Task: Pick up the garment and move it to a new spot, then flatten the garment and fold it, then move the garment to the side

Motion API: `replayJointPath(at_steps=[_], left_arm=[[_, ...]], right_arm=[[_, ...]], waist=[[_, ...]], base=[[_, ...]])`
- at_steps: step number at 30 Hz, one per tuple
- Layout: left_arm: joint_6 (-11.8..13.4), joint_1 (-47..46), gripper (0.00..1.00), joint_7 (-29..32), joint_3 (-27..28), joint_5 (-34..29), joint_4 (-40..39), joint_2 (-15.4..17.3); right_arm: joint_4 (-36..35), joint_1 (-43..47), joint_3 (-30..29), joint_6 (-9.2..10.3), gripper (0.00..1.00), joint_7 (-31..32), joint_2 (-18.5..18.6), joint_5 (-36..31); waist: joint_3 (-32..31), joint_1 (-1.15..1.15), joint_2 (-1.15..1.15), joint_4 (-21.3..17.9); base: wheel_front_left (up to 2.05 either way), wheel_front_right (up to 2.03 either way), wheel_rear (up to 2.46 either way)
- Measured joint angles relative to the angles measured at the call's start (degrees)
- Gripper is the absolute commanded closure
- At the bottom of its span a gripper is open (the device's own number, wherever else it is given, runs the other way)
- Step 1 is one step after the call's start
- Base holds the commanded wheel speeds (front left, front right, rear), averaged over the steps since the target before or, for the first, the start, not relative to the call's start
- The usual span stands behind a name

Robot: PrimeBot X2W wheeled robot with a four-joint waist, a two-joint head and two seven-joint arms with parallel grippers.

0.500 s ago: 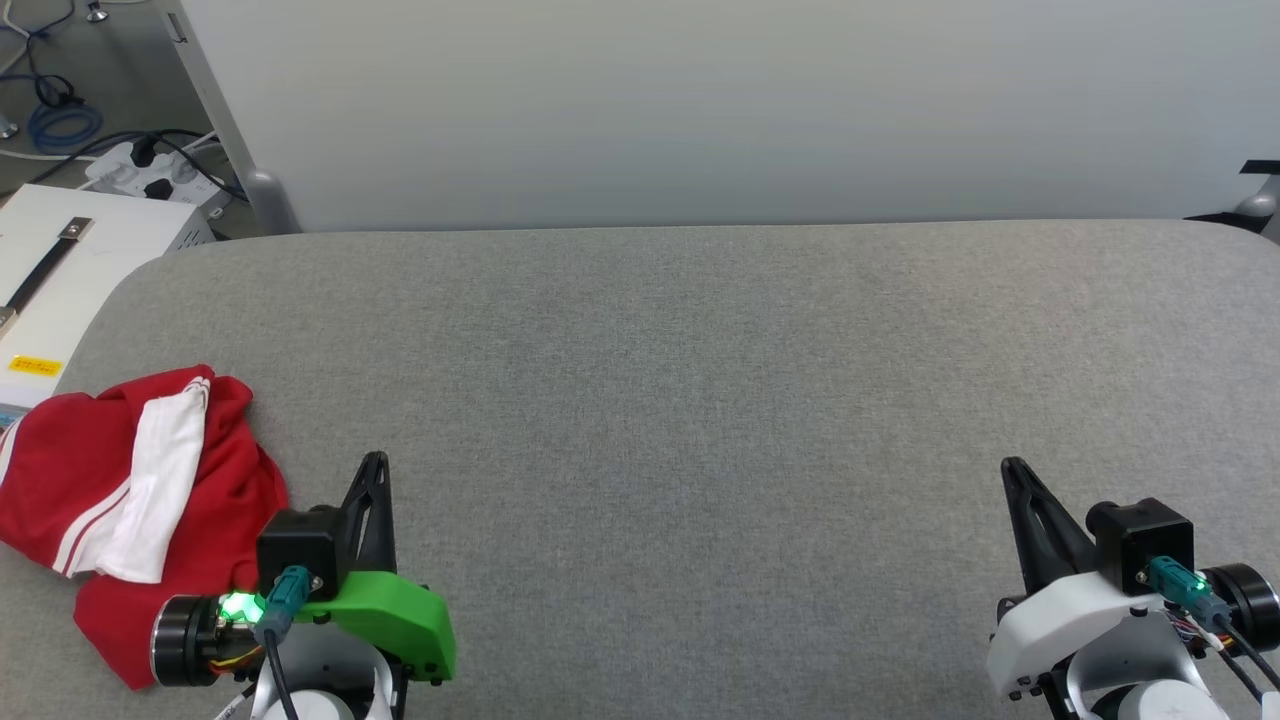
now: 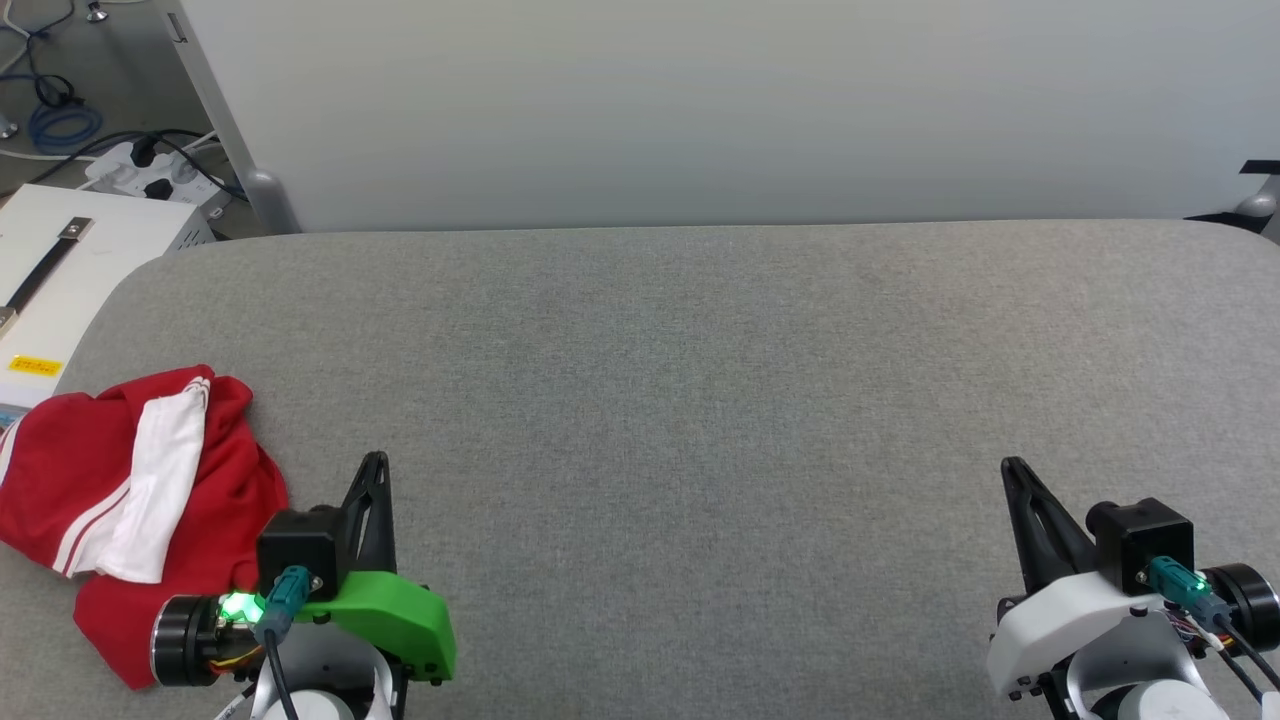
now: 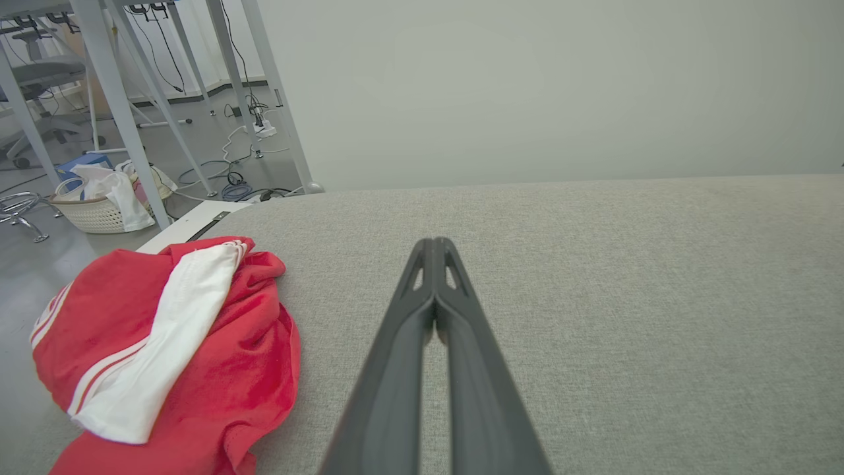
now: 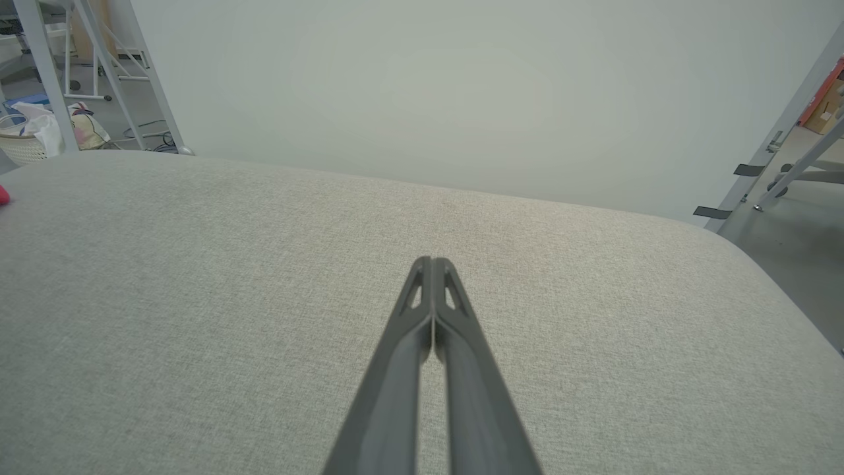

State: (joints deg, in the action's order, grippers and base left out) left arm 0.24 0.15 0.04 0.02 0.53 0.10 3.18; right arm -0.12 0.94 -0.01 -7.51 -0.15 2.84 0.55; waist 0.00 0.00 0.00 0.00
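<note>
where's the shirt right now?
Head view: the shirt lies crumpled at the table's near-left corner, just left of the shut left gripper, not held. In the left wrist view it sits lower left.

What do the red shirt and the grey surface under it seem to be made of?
The shirt: probably soft knit cloth, matte; it lies crumpled in loose folds. The surface: seemingly woven upholstery cloth, matte; a fine speckled weave shows, and the rounded corners hint at padding.

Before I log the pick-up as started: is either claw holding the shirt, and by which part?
Nothing is held. The left claw and right claw are both shut, empty; the shirt lies crumpled beside the left one.
</note>
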Motion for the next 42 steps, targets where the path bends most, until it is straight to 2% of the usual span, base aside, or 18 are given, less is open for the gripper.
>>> replayJointPath(at_steps=[13,14,42], left_arm=[[0.0,0.0,1.00,0.0,0.0,0.0,0.0,0.0],[0.0,0.0,0.00,0.0,0.0,0.0,0.0,0.0],[-1.1,-0.2,0.00,-2.5,0.1,1.5,1.0,0.0]], right_arm=[[0.0,0.0,0.0,0.00,1.00,0.0,0.0,0.0],[0.0,0.0,0.0,0.00,0.00,0.0,0.0,0.0],[0.3,0.0,-0.4,0.00,0.00,-2.4,0.0,2.9]], waist=[[0.0,0.00,0.00,0.0],[0.0,0.00,0.00,0.0],[0.3,0.00,0.00,-0.2]], base=[[0.00,0.00,0.00],[0.00,0.00,0.00],[0.00,0.00,0.00]])
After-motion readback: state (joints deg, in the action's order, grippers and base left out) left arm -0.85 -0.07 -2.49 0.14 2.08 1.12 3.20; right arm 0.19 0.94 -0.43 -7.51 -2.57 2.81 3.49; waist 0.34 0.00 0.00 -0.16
